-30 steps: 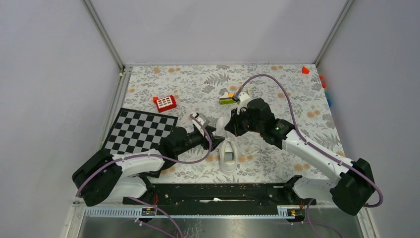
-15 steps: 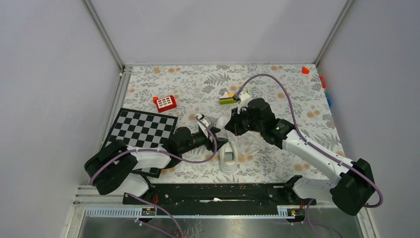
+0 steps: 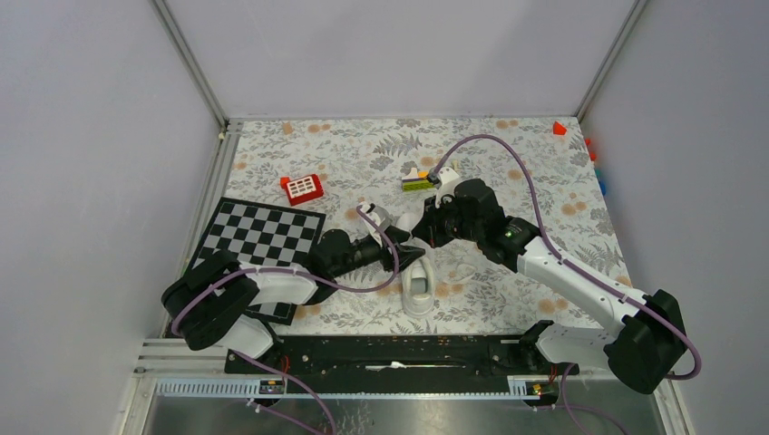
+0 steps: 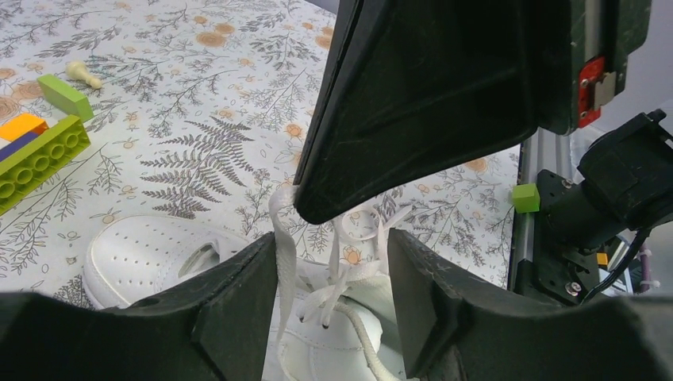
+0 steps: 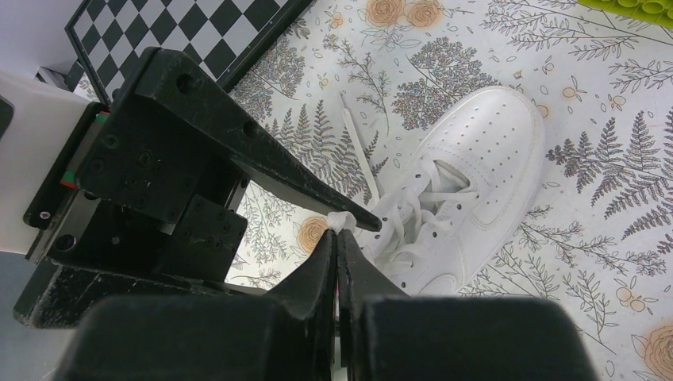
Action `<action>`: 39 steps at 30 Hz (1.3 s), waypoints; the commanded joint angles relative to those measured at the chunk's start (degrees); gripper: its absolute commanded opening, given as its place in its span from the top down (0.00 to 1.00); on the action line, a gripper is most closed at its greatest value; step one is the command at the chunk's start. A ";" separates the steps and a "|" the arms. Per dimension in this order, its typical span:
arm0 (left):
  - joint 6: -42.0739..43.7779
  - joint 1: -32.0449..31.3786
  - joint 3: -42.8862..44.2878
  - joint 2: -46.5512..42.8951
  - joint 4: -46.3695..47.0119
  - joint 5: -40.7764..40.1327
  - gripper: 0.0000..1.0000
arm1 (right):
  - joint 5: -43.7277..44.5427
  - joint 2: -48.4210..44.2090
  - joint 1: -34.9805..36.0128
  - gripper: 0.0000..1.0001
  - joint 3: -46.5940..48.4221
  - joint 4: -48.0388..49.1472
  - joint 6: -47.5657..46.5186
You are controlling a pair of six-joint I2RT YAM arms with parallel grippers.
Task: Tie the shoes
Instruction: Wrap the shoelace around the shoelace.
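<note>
Perforated white sneaker (image 5: pixel 484 151), heel hidden in wrist views. Right tool (image 5: pixel 338 236) pinched on flat lace (image 5: pixel 343 220). Left tool (image 4: pixel 332 242) apart.

The left arm (image 3: pixel 272 288) and right arm (image 3: pixel 580 283) share white shell links with rounded black joint housings. A purple cable (image 3: pixel 490 140) loops over each (the right forearm carries a tiny green light (image 3: pixel 509 234)). Each ends in matte black wedge-shaped fingers (image 4: pixel 230 313); a small red plate (image 4: pixel 591 83) sits on the right gripper (image 4: pixel 300 208).
</note>
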 commanded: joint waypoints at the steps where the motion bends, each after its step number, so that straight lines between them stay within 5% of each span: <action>1: -1.24 0.08 1.62 -0.99 4.03 0.54 0.45 | -0.59 -0.97 -0.52 1.00 1.42 1.11 0.02; 11: -0.85 0.13 2.22 -13.07 -17.68 -6.11 0.41 | -3.46 -0.25 -0.57 1.00 2.44 -0.37 -0.33; 20: -4.38 -0.49 3.84 -9.38 -16.98 -4.67 0.47 | -4.16 0.40 -0.53 1.00 3.31 -0.06 0.67; 26: -0.50 -0.83 0.85 -13.75 -17.47 -10.48 0.48 | -3.56 0.23 -0.56 1.00 3.75 -0.63 0.59; 31: 6.18 0.00 -3.94 -20.49 -18.13 -14.59 0.31 | -3.47 0.00 -0.55 1.00 4.02 -1.00 0.38; 39: 12.07 0.13 -4.73 -12.63 -6.33 -7.16 0.22 | -3.53 -0.36 -0.61 1.00 3.83 -1.20 0.51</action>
